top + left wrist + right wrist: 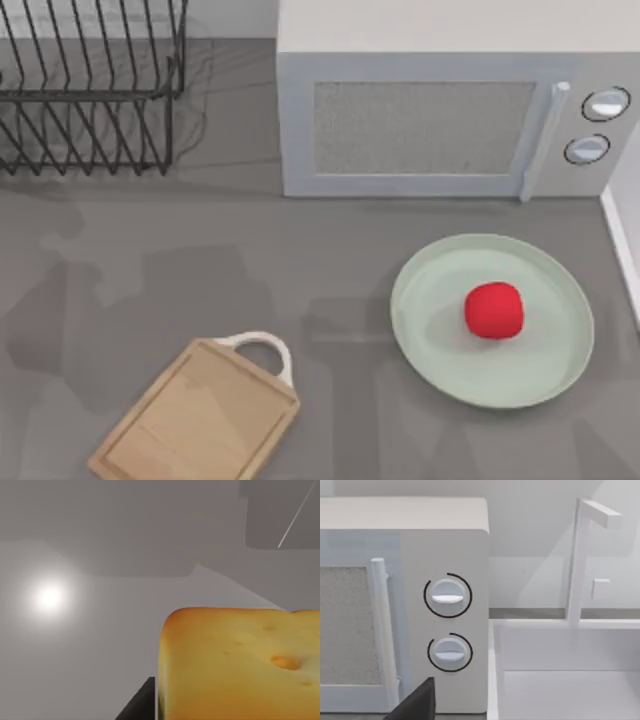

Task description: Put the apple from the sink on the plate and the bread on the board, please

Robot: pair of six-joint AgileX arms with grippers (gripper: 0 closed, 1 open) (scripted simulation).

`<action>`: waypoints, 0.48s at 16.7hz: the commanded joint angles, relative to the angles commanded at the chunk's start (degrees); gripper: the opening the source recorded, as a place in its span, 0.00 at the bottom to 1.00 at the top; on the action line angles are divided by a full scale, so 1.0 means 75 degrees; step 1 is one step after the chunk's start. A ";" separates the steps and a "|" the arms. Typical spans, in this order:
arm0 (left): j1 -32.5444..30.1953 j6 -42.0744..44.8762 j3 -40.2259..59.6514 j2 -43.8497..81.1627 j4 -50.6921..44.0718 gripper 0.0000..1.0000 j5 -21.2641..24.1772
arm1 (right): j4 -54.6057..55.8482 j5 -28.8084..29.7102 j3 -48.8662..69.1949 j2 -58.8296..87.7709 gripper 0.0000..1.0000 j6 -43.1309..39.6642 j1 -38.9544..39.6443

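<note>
Golden-yellow, cube-shaped bread with a browned, dimpled top is seen very close in the left wrist view, apparently carried by the left arm; a dark sliver of that arm's hardware lies beside it, but whether the jaws are closed on the loaf cannot be told.

On the surface in the top view, a black wire dish rack stands at about ten o'clock. At seven o'clock lies the rectangular light-wood cutting board, bare, its white loop handle turned toward the centre, so the bread is judged still to be delivered there. At one o'clock a pale grey microwave oven is set against the back. At four o'clock the large pale mint-green plate carries the small bright red apple, resting near its middle, so that half of the task reads as done.

From the right wrist view, the microwave and the white sink beside it are faced; the state of the right jaws cannot be told.
</note>
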 joint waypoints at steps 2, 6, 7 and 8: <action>0.0000 0.0000 0.0000 0.0000 0.0000 0.00 0.0000 | 0.0000 0.0000 0.0000 0.0000 1.00 0.0000 0.0000; -0.0001 -0.0167 -0.0053 0.0041 0.0042 0.00 -0.0014 | 0.0000 0.0000 0.0000 0.0000 1.00 0.0000 0.0000; -0.0022 -0.0393 -0.0089 0.0058 0.0065 0.00 -0.0028 | 0.0000 0.0000 0.0000 0.0000 1.00 0.0000 0.0000; -0.0055 -0.0698 -0.0131 0.0081 0.0091 0.00 -0.0046 | 0.0000 0.0000 0.0000 0.0000 1.00 0.0000 0.0000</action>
